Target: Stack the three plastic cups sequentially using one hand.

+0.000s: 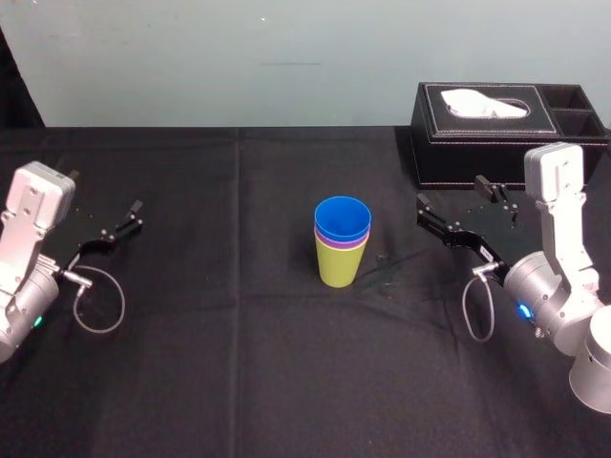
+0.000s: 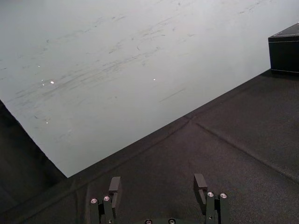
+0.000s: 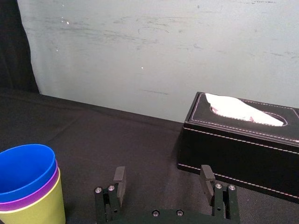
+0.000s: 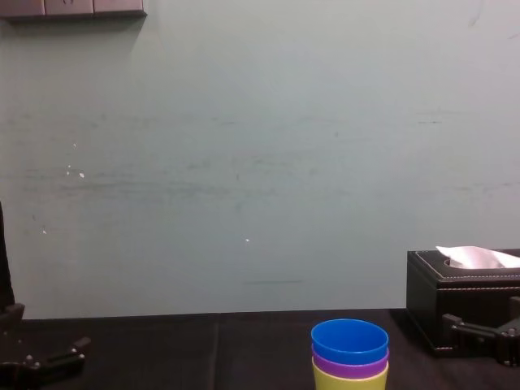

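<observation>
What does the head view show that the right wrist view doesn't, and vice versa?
Head adds: the open left end effector, parked at left. Right wrist adds: the fingers of the open right end effector from behind. Shared: bright blue plastic cup nested in purple plastic cup, in yellow-green plastic cup; black leather tissue box; that end effector.

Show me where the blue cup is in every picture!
Head view: the blue cup is near the middle, the topmost cup.
Chest view: at the bottom edge, right of centre.
Right wrist view: close to the camera, well apart from the tissue box.
Left wrist view: this camera points at the wall instead.
Shared landmark: the black tissue box, on the robot's right of the cup.
</observation>
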